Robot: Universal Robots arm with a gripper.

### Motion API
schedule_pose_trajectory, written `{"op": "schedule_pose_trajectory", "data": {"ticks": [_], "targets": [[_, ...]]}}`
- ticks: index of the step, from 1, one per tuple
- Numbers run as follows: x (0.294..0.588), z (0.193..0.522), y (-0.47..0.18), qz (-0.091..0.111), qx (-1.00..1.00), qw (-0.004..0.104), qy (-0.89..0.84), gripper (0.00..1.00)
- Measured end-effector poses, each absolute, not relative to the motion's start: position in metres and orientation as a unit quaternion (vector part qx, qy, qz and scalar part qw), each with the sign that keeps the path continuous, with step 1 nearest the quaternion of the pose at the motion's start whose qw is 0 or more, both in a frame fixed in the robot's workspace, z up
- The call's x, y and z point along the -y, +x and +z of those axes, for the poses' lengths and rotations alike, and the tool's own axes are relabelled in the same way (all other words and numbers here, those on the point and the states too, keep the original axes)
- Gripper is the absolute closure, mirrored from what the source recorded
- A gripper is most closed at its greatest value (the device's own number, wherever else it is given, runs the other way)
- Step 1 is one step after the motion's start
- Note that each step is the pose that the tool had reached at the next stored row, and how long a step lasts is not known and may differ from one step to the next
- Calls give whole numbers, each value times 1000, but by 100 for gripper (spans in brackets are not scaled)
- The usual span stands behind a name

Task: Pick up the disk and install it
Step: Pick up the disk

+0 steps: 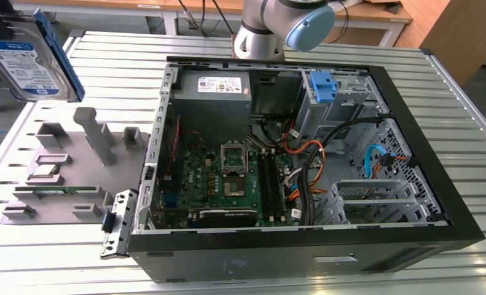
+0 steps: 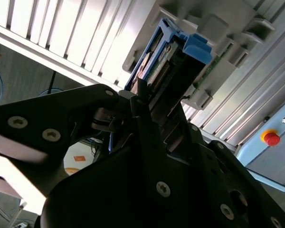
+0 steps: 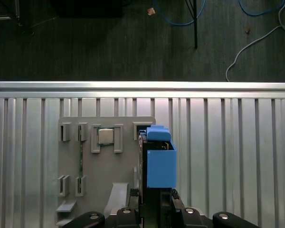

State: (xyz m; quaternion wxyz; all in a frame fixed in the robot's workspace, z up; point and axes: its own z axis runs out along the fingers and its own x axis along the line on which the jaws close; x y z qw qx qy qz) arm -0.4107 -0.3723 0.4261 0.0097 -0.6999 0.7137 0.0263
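Holds the disk [image 1: 26, 58] clamped in the gripper [image 3: 154, 206], black fingers [image 2: 145, 123] tight against it in the second wrist view. Has it lifted clear of the desk [image 1: 128, 55], near the far corner on the exterior view's left, label toward the camera, blue rail along one side. In the first wrist view, looks down on it edge-on above the grey holder [image 3: 99, 166], just beside the holder's slots. Shows ribbed aluminium slats, pale and bare around the holder. Bears an open black case [image 1: 267, 261] across the desk's middle, with a green board [image 1: 226, 178] and a blue bracket [image 1: 323, 86] inside. Beyond the desk's edge, dark floor [image 3: 85, 42] with a blue cable [image 3: 175, 23] and a white cable [image 3: 249, 45]. Behind the desk, wooden furniture [image 1: 460, 31]. Past the desk in the second wrist view, a red button [image 2: 271, 138].
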Motion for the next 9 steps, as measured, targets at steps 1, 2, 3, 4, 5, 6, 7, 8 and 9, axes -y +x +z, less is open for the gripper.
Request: {"op": "schedule_pose_trajectory", "data": {"ticks": [1, 2, 3, 4, 5, 6, 7, 8, 9], "targets": [[372, 427, -411, 26, -714, 10, -700, 65], [372, 429, -411, 26, -714, 10, -700, 65], [372, 430, -411, 26, -714, 10, -700, 65], [372, 431, -411, 26, -714, 10, -700, 65], [372, 432, -411, 26, -714, 10, -700, 65], [372, 434, -411, 26, -714, 10, -700, 65], [372, 435, -411, 26, -714, 10, -700, 65], [372, 436, -411, 26, -714, 10, -700, 65], [372, 437, -411, 26, -714, 10, -700, 65]]}}
